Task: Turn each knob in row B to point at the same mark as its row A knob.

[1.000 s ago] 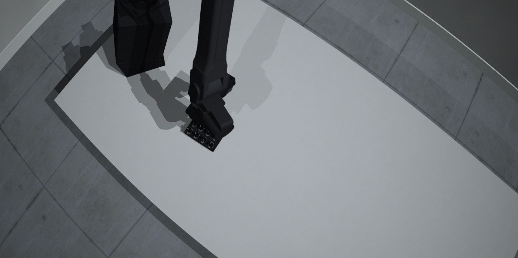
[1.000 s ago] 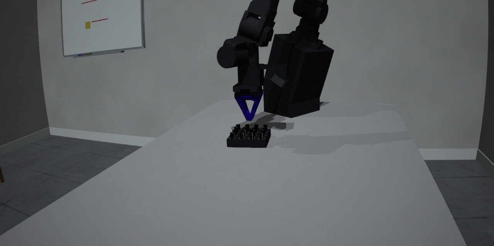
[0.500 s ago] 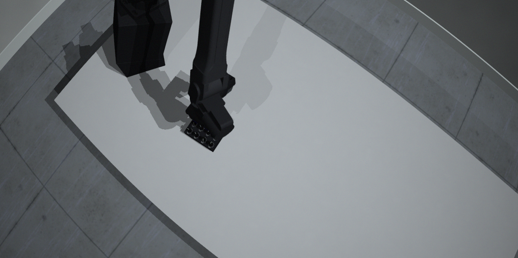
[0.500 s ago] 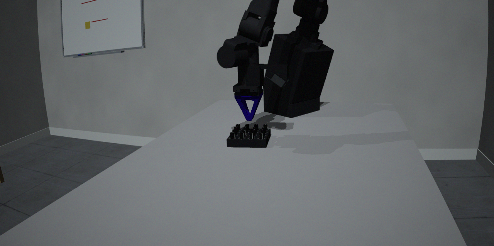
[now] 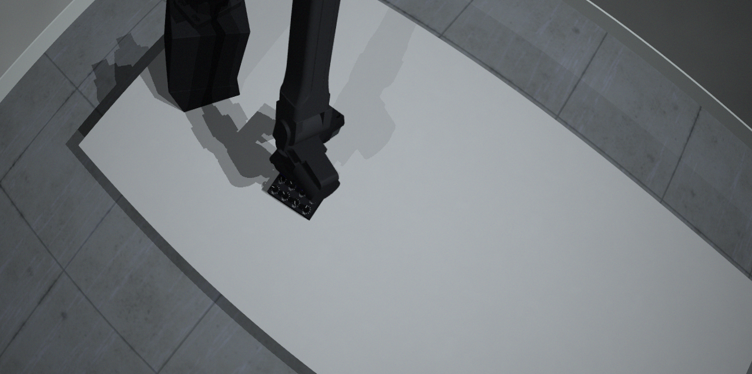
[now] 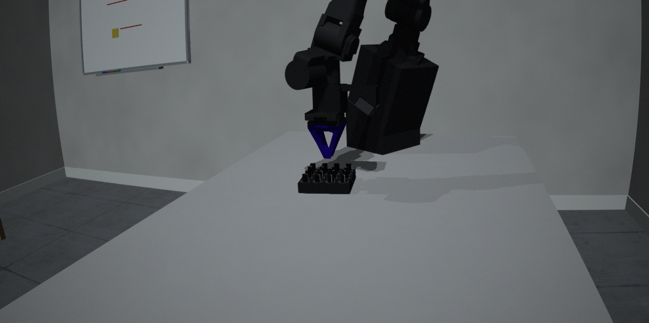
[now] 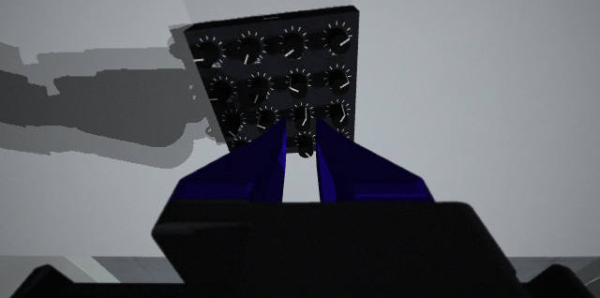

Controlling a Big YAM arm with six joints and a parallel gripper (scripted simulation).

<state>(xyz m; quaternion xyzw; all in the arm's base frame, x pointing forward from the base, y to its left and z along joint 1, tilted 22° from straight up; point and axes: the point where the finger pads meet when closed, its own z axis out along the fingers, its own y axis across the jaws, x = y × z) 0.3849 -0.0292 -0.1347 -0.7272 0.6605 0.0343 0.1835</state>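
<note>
Knob box (image 5: 288, 202) (image 6: 324, 188) (image 7: 277, 65): on table (image 5: 473, 187) (image 6: 317, 248) (image 7: 469, 101), near base
End effector (image 6: 327, 156) (image 7: 301, 128): above knob box, pointing down, slightly open, nothing gripped

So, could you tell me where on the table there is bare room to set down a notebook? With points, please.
The wide stretch of table (image 5: 499, 203) (image 6: 290, 248) between the knob box (image 5: 310, 215) (image 6: 324, 188) (image 7: 323, 61) and the table's far right end in the top view looks bare. It is crowded around the box, with the gripper (image 6: 327, 156) (image 7: 301, 128) just above it and the arm's base (image 5: 205, 61) (image 6: 390, 107) nearby.
</note>
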